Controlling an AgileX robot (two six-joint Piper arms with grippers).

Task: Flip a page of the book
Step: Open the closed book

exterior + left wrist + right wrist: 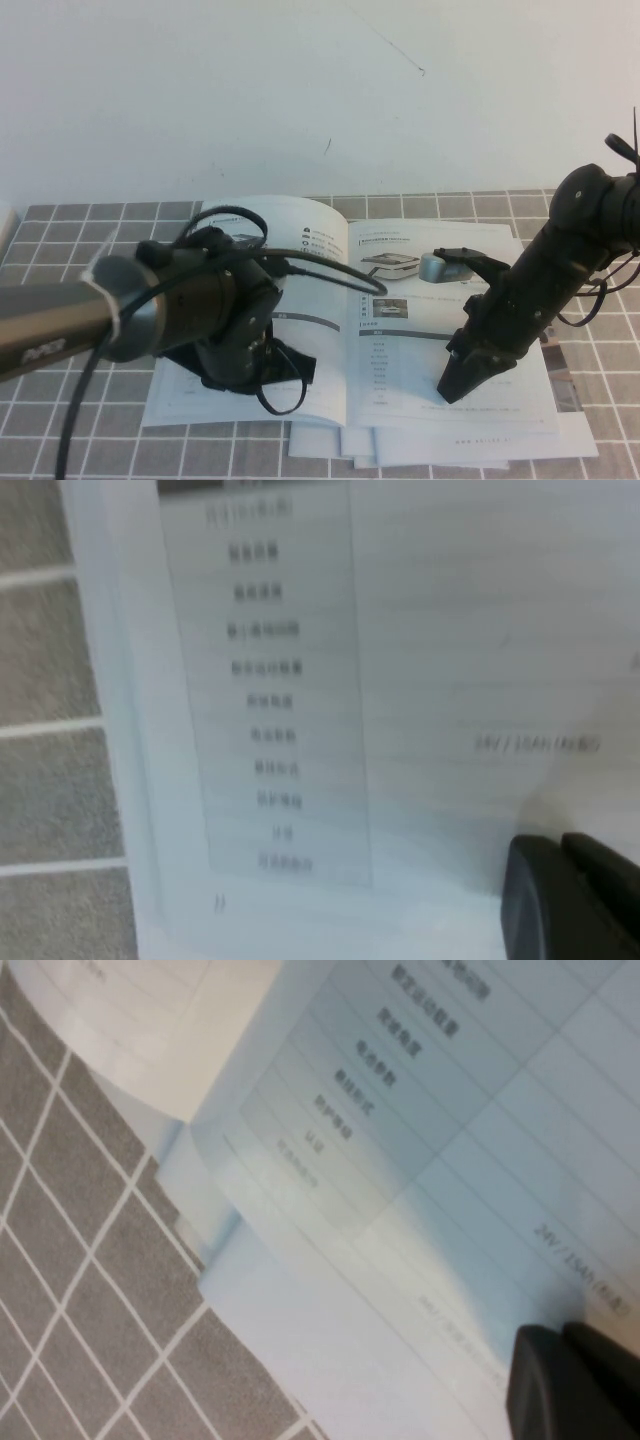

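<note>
1. A plain white wall stands behind a table point(90, 225) covered in grey tiles with pale grout lines.
2. The book point(400, 330) lies open and flat near the middle of the table, on top of a few other white booklets point(470, 450) whose edges stick out along its near side.
3. The left end effector point(235, 370) is low over the book's left-hand leaf; its dark body hides the tips, so I cannot tell how its fingers stand. Its wrist camera looks closely at a printed table.
4. The right end effector point(462, 385) points down onto the page point(440, 340), the right-hand leaf with a machine photo above a grey-headed table. Its fingers look drawn together to a narrow point, tip at or just above the paper, gripping nothing.
5. As I judge it, the page lies flat and unlifted, so the turn itself is all left to do: raise an edge and carry it over the spine.
</note>
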